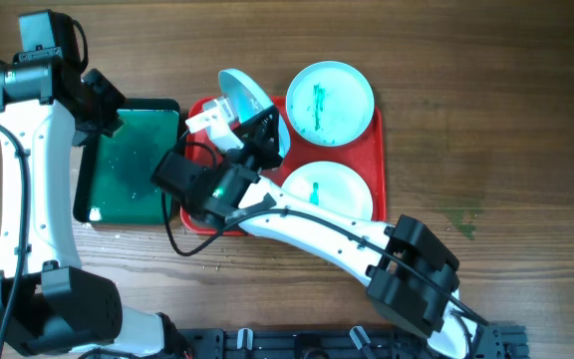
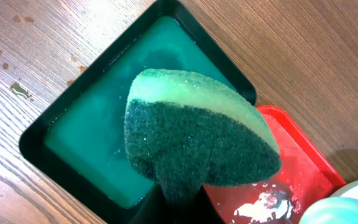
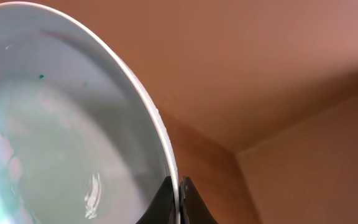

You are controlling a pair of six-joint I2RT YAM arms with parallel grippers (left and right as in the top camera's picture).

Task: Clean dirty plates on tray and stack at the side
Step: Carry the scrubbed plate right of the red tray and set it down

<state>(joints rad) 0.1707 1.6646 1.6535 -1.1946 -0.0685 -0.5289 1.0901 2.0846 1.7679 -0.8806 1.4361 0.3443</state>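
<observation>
**Right gripper holds a plate on edge over the red tray; left gripper holds a sponge**

Seen from overhead, the right gripper (image 1: 257, 128) is over the upper left part of the red tray (image 1: 379, 150). It is clamped on the held plate (image 1: 250, 100), a white plate with a pale aqua rim. This plate is lifted off the tray and tilted steeply, almost on edge. In the right wrist view the two fingers pinch its rim at the bottom of the picture. The plate's hollow face fills the left side there, looking wet, with a couple of tiny teal specks.

The smeared plate (image 1: 329, 103) lies flat at the tray's upper right corner, overhanging the rim, with teal-green streaks across it. It sits just right of the gripper. The third plate (image 1: 327, 187) lies flat at the lower right of the tray, partly covered by the right arm.

The left gripper (image 1: 106, 112) is closed on a sponge (image 2: 197, 143), whose dark green scouring side faces the wrist camera. The sponge hangs above the dark green tray (image 2: 36, 149), which holds teal liquid and sits on the wooden table (image 1: 486, 80) just left of the red tray.
</observation>
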